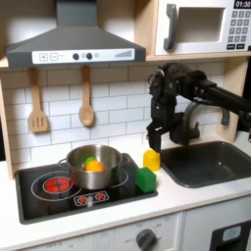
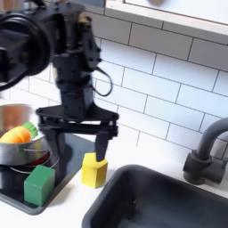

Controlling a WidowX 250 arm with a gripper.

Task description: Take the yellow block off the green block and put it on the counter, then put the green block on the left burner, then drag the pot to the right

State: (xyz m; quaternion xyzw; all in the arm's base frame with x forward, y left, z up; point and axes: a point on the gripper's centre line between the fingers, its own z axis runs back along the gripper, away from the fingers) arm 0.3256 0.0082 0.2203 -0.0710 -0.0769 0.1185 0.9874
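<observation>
The yellow block (image 2: 94, 169) is sitting on the counter (image 1: 147, 201) beside the sink, so step 1 is looking done. The claw (image 2: 77, 142) is hovering spread and empty above it. The green block (image 2: 38, 184) is resting apparently at the stovetop's front corner, and the pot (image 1: 93, 167) is sitting on a burner; 2 steps are remaining.

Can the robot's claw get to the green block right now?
Probably yes. The gripper hangs open just above the yellow block on the counter, and the green block sits close beside it on the stove's corner, its top bare, clear of the pot.
</observation>
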